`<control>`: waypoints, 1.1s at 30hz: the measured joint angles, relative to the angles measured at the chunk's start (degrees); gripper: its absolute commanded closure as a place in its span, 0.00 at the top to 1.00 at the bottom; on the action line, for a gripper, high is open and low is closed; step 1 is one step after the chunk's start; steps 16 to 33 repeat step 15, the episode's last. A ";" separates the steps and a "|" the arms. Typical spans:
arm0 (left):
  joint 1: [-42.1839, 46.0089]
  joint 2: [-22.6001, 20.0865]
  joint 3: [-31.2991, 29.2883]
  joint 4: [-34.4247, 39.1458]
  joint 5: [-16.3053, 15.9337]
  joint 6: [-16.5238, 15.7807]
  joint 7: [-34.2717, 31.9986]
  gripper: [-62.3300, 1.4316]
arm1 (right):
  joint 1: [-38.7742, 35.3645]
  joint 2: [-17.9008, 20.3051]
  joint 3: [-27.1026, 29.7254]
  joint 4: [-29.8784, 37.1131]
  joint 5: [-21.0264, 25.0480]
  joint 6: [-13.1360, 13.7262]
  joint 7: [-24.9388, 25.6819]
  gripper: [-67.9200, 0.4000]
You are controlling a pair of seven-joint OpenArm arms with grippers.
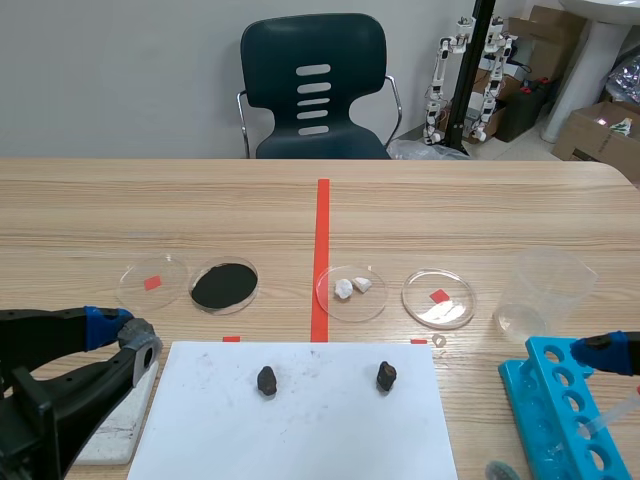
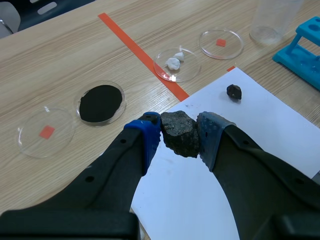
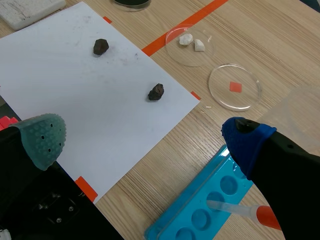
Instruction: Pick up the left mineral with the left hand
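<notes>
My left jaws point(image 1: 124, 328) stand partly open and hold a mineral. The left mineral point(image 1: 266, 380), a dark lump, is gripped between my left tips, above the table. From my own wrist it sits pinched between my pads point(image 2: 146, 136), so I judge it is already held. It looks chunky, with no clear long axis I can trust. My left jaws are much nearer it than my right jaws point(image 3: 144, 140), which gape wide and empty over the blue tube rack point(image 1: 560, 410). My height above the sheet is hard to read, and the mineral's underside is hidden.
</notes>
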State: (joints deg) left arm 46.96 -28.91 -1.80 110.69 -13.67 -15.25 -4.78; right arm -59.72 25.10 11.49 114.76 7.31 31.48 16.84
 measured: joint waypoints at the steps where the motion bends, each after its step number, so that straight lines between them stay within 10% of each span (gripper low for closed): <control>1: 0.00 0.00 0.00 0.00 0.31 0.00 0.07 0.23 | 0.00 0.00 0.00 0.00 0.00 0.00 0.00 1.00; 33: 0.00 0.00 0.00 0.00 0.26 0.13 0.07 0.23 | 0.00 0.00 0.00 0.00 0.00 0.00 0.00 1.00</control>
